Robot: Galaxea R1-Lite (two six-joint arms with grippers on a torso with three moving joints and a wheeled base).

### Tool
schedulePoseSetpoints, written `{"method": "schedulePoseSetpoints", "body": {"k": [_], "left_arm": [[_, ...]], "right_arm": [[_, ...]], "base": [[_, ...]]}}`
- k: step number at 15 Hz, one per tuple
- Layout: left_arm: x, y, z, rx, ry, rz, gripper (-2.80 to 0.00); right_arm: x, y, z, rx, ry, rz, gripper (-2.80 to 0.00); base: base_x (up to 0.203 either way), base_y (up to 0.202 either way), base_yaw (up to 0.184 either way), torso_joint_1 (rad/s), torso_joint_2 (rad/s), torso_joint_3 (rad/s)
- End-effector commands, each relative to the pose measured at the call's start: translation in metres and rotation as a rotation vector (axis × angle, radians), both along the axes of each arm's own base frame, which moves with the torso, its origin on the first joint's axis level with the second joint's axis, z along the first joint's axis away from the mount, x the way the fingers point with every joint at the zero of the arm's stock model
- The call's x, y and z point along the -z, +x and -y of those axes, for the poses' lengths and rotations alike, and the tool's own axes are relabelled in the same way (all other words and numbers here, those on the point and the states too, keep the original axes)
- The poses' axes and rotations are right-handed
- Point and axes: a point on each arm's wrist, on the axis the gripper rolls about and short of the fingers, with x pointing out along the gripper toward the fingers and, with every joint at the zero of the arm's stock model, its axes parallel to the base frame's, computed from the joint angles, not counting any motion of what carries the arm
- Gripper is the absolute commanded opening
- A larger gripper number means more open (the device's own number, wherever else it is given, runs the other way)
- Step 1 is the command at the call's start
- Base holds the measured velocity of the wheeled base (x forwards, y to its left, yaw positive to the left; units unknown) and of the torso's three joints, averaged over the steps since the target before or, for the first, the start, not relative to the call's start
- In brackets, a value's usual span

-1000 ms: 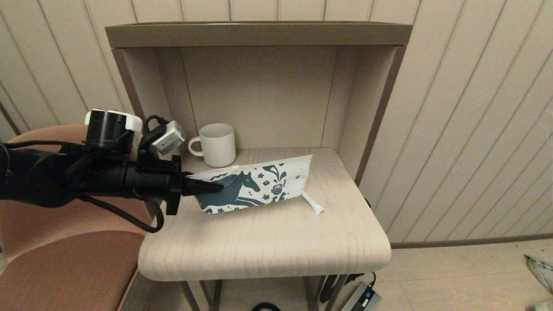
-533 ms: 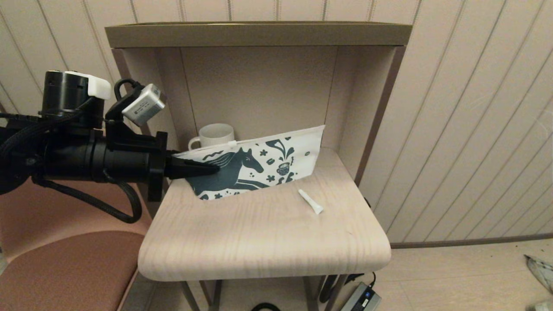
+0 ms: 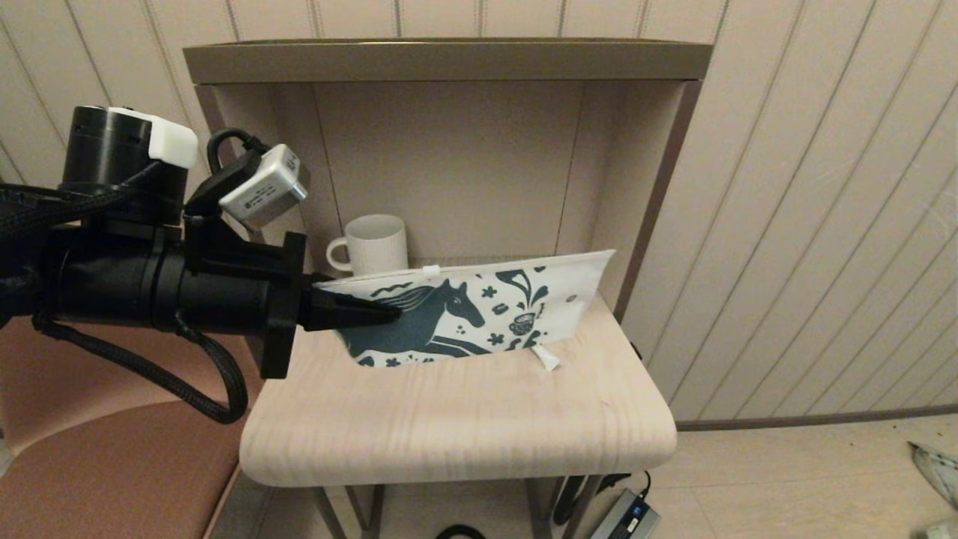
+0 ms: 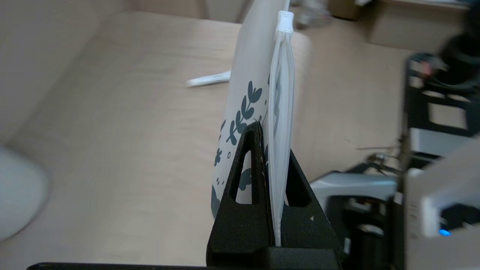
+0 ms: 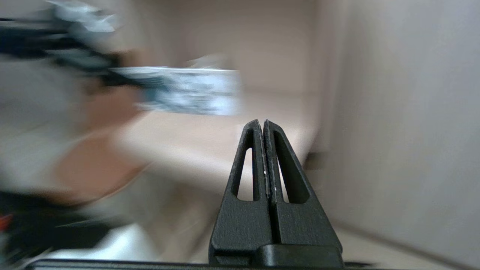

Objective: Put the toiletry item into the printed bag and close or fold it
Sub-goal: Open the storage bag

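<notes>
Head view: we see the left gripper (image 3: 370, 312) reaching in level from the left, its jaws pinched flat on the left end of the printed bag (image 3: 479, 318), which it holds on edge above the table (image 3: 464, 427), zip strip on top. The toiletry item (image 3: 544, 358) lies on the wood just beside the bag's lower right corner, partly hidden behind it, its long axis running diagonally with the flared end toward us. We judge it sits far from the left jaws, at the bag's opposite end, so the right arm, which does not show here, is the one to fetch it. A white mug (image 3: 374, 244) stands behind the bag.

Left wrist view: we look along the bag's edge; its mouth is shut, its inside hidden from us. The stick (image 4: 208, 79) rests outside it on the table.

Right wrist view: the right gripper (image 5: 263, 125) has its jaws pressed together on nothing, with the bag (image 5: 191, 90) well away.
</notes>
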Motion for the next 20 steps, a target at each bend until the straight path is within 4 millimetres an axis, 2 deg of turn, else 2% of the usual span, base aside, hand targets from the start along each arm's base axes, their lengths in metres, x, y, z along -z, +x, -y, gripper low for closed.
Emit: {"method": "schedulePoseSetpoints", "body": {"k": [1, 4, 6, 7, 10, 12, 14, 17, 20], "left_arm": [[0.001, -0.017, 0.018, 0.094, 0.015, -0.021, -2.80], [-0.003, -0.034, 0.028, 0.125, 0.081, -0.072, -2.80], [-0.008, -0.037, 0.028, 0.116, 0.110, -0.094, -2.80], [-0.013, -0.038, 0.028, 0.103, 0.129, -0.093, -2.80], [-0.033, -0.043, 0.027, 0.080, 0.166, -0.074, -2.80], [-0.039, -0.049, 0.032, 0.107, 0.178, -0.079, -2.80], [-0.036, -0.051, 0.038, 0.120, 0.193, -0.083, -2.80], [-0.030, -0.055, 0.047, 0.163, 0.199, -0.098, -2.80], [-0.023, -0.047, 0.057, 0.172, 0.217, -0.116, -2.80]], "right_arm": [[-0.034, 0.081, -0.025, -0.200, -0.067, -0.263, -2.80], [-0.036, 0.142, -0.066, -0.363, -0.172, -0.430, -2.80], [-0.041, 0.170, -0.090, -0.413, -0.245, -0.435, -2.80], [-0.047, 0.178, -0.097, -0.438, -0.287, -0.408, 0.00], [-0.052, 0.188, -0.124, -0.556, -0.409, -0.343, 0.00], [-0.046, 0.195, -0.137, -0.608, -0.504, -0.280, 0.00], [-0.038, 0.197, -0.152, -0.687, -0.578, -0.230, 0.00], [-0.027, 0.201, -0.158, -0.866, -0.534, -0.173, 0.00], [-0.012, 0.226, -0.165, -0.879, -0.495, -0.060, 0.00]], "base": [[0.000, 0.000, 0.000, 0.000, 0.00, 0.000], [0.000, 0.000, 0.000, 0.000, 0.00, 0.000], [0.000, 0.000, 0.000, 0.000, 0.00, 0.000], [0.000, 0.000, 0.000, 0.000, 0.00, 0.000], [0.000, 0.000, 0.000, 0.000, 0.00, 0.000], [0.000, 0.000, 0.000, 0.000, 0.00, 0.000], [0.000, 0.000, 0.000, 0.000, 0.00, 0.000], [0.000, 0.000, 0.000, 0.000, 0.00, 0.000], [0.000, 0.000, 0.000, 0.000, 0.00, 0.000]]}}
